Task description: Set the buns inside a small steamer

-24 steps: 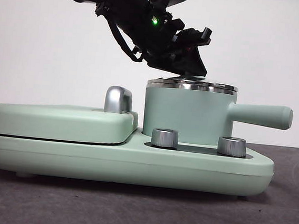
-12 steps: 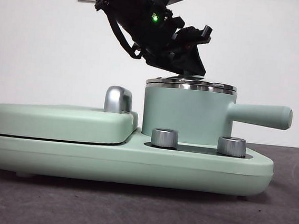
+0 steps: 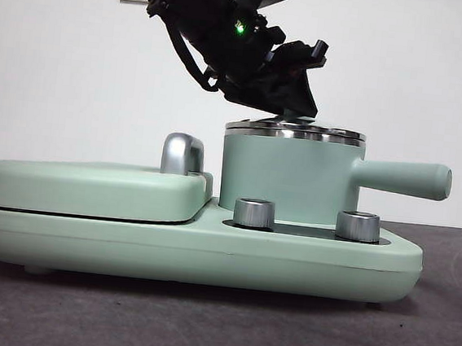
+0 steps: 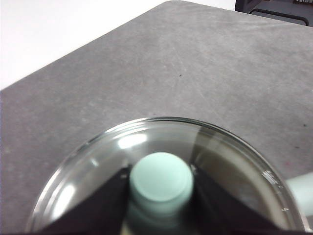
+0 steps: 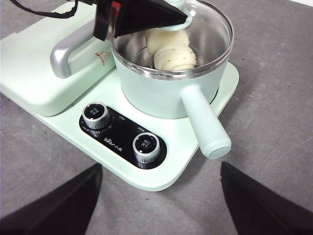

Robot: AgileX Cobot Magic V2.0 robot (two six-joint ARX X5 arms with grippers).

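Note:
The small steamer (image 3: 288,174) is a mint-green pot with a steel rim and a long side handle (image 3: 402,178), standing on the cooker base. Its glass lid (image 4: 98,171) lies on the rim. My left gripper (image 4: 160,178) is above the pot and opening around the lid's green knob (image 4: 161,182); it also shows in the front view (image 3: 291,105). Through the lid, the right wrist view shows both buns inside the pot: the ribbed bun with green specks (image 5: 175,56) and the smooth bun (image 5: 157,39) behind it. My right gripper (image 5: 160,166) is open, empty, and high above the table.
The pot stands on a mint-green cooker base (image 3: 207,252) with two steel dials (image 3: 254,213) (image 3: 358,226). A flat hinged griddle cover (image 3: 90,188) with a steel handle (image 3: 182,154) lies to its left. Grey table surface (image 5: 274,98) surrounds the cooker.
The left arm has shifted only very slightly above the pot. The lid stays on the rim and the knob stays between the jaws.

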